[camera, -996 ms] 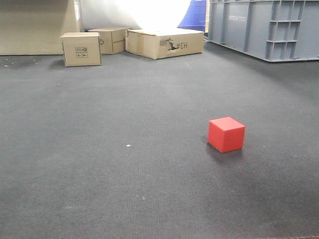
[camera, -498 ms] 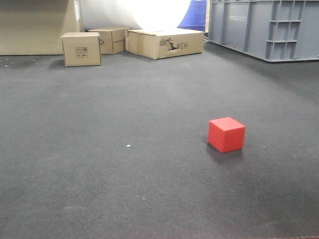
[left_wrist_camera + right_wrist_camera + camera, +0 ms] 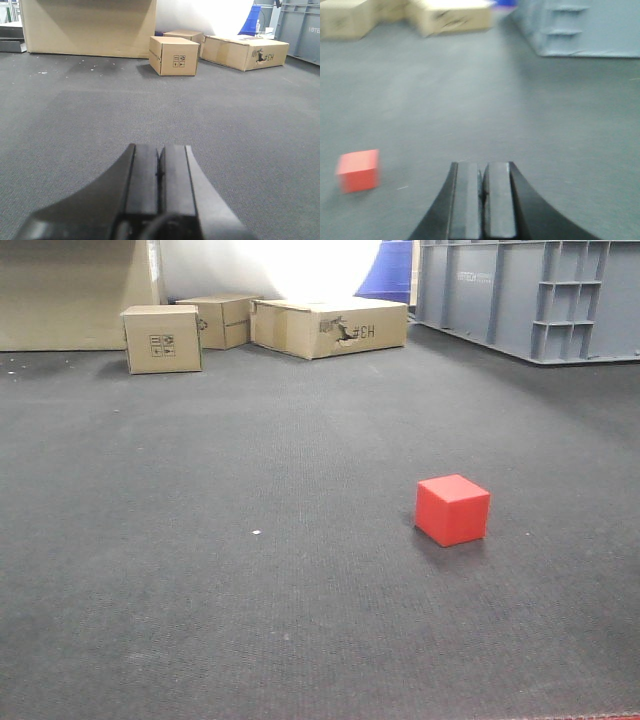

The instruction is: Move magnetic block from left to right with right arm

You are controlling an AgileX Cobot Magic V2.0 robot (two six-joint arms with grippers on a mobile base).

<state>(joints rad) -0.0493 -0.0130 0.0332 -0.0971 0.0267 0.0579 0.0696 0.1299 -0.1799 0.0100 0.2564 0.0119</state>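
The magnetic block (image 3: 453,509) is a small plain red cube resting on the dark carpet, right of centre in the front view. The right wrist view, blurred, shows that same block (image 3: 358,171) off to the left of my right gripper (image 3: 482,167), which is shut with nothing between its jaws. My left gripper (image 3: 160,150) is shut too, empty, low over bare carpet; the block does not show in its view. Neither arm appears in the front view.
Tan cardboard boxes (image 3: 162,338) (image 3: 330,326) stand along the far wall, with a large carton (image 3: 87,25) at far left. A big grey-blue plastic crate (image 3: 530,295) fills the far right. Dark carpet (image 3: 250,570) covers the floor.
The front view has shifted a few pixels; the red block stays on the carpet. The blur in the right wrist view suggests that arm is moving.
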